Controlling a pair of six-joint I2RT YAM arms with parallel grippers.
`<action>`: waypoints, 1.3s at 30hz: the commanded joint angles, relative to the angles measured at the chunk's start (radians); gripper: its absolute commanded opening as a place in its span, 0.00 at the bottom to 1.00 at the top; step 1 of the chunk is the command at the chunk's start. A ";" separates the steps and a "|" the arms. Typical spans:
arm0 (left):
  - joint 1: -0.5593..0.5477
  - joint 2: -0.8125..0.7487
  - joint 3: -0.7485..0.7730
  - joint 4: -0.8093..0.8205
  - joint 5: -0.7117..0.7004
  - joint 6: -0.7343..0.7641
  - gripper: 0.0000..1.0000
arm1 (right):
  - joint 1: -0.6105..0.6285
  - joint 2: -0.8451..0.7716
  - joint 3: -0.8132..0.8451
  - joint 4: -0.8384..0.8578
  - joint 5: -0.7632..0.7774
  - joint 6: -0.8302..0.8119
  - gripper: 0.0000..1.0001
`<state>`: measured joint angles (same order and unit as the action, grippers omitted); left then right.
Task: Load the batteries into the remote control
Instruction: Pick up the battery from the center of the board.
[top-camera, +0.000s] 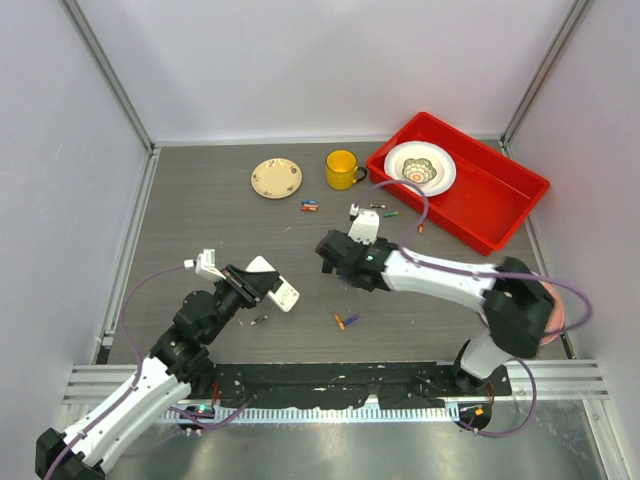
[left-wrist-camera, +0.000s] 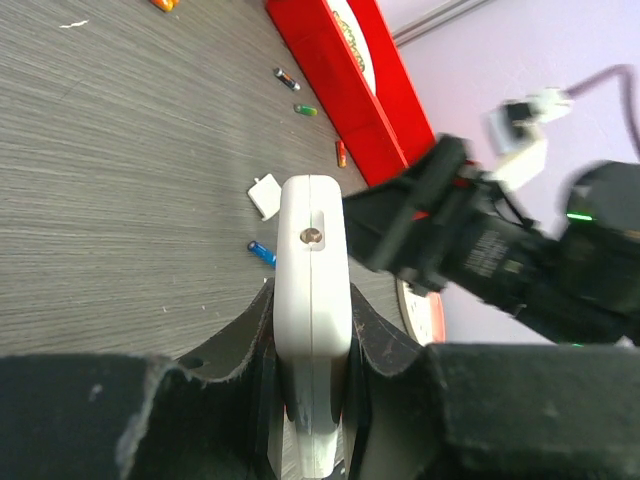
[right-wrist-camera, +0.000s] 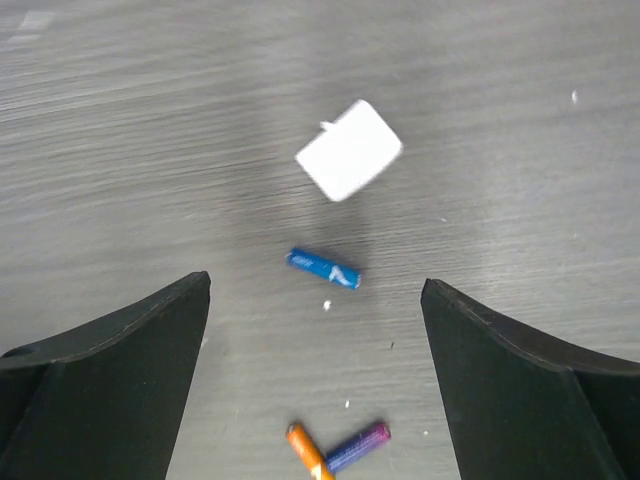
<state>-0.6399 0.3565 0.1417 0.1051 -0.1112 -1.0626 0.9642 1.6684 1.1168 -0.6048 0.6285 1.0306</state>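
My left gripper (top-camera: 255, 283) is shut on the white remote control (top-camera: 275, 284) and holds it above the table; in the left wrist view the remote (left-wrist-camera: 312, 250) stands edge-on between my jaws (left-wrist-camera: 312, 305). My right gripper (top-camera: 335, 257) is open and empty, hovering over a blue battery (right-wrist-camera: 323, 268) that lies between its fingers (right-wrist-camera: 315, 290). An orange battery (right-wrist-camera: 308, 450) and a purple battery (right-wrist-camera: 357, 446) touch each other nearer to me (top-camera: 345, 320). A small white cover piece (right-wrist-camera: 349, 150) lies beyond the blue battery. More batteries (top-camera: 310, 206) lie near the mug.
A yellow mug (top-camera: 342, 168) and a small plate (top-camera: 276, 178) stand at the back. A red tray (top-camera: 500, 205) at the back right holds a white bowl (top-camera: 420, 167). Loose batteries (top-camera: 420, 228) lie near the tray, and one dark battery (top-camera: 258, 320) near my left arm.
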 joint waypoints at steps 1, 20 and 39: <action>0.005 -0.022 0.022 0.027 0.019 0.012 0.00 | 0.013 -0.284 -0.135 0.369 -0.043 -0.454 0.92; 0.005 -0.080 0.001 0.028 0.186 0.026 0.00 | -0.165 -0.105 -0.097 0.306 -0.688 -0.969 0.47; 0.005 -0.116 -0.011 0.015 0.186 0.047 0.00 | -0.163 0.028 -0.072 0.324 -0.632 -0.986 0.36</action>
<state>-0.6399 0.2409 0.1226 0.0914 0.0578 -1.0367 0.7975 1.6886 1.0069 -0.3145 -0.0193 0.0570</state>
